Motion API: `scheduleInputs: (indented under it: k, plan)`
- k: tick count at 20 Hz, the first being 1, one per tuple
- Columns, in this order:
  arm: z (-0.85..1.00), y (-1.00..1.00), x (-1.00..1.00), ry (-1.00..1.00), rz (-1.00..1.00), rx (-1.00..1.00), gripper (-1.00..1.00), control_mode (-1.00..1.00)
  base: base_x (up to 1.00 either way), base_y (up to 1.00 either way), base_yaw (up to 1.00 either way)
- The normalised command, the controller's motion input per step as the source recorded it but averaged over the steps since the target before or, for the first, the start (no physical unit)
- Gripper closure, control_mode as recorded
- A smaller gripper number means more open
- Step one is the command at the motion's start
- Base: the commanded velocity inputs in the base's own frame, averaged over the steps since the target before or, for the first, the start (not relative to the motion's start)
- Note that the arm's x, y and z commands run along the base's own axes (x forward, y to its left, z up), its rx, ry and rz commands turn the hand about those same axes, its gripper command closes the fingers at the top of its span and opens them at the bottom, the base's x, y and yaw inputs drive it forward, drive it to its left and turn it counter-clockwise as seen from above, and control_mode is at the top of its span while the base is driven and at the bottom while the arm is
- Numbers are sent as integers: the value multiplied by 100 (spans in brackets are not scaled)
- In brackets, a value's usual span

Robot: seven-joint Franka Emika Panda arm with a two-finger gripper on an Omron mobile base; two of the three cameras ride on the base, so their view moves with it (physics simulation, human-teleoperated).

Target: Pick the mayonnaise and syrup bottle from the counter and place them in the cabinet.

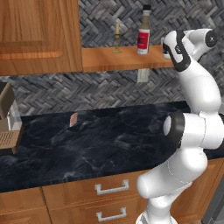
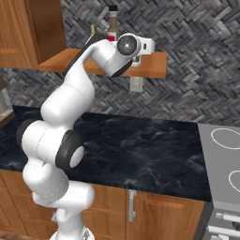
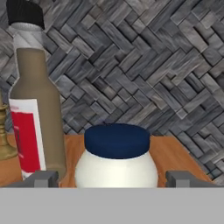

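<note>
The mayonnaise [image 3: 116,159], a squat white jar with a dark blue lid, stands on the cabinet [image 3: 177,153] shelf board right in front of the hand. My gripper [image 3: 113,179] is open. Its two fingertips [image 3: 43,178] flank the jar with a gap on each side. The syrup bottle [image 3: 37,118] stands upright just left of the jar; it also shows on the shelf [image 1: 109,59] as the tall bottle [image 1: 143,37], and behind the arm in the right base view [image 2: 113,26]. The black counter [image 1: 100,140] lies below.
A thin candlestick [image 1: 117,41] stands on the shelf left of the bottle. A panelled wooden door [image 1: 35,30] closes the shelf's left end. A coffee machine [image 1: 6,127] and a small pink item [image 1: 73,119] sit on the counter. A stove [image 2: 225,159] lies to the right.
</note>
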Motion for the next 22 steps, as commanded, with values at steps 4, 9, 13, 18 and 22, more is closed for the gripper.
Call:
scheduleInputs:
  k: [4,9,13,18,22]
  plan:
    - [8,-11,-41,3,0,0,-100,-100,0,0,0]
    - [-18,-34,-88,0,0,-2,-100,-100,0,0,0]
    - [-66,-47,-100,0,2,-1,-100,-100,0,0,0]
    - [-98,-49,-100,0,3,-2,-100,-100,0,0,0]
    - [-100,-49,-100,0,2,-3,-100,-100,0,0,0]
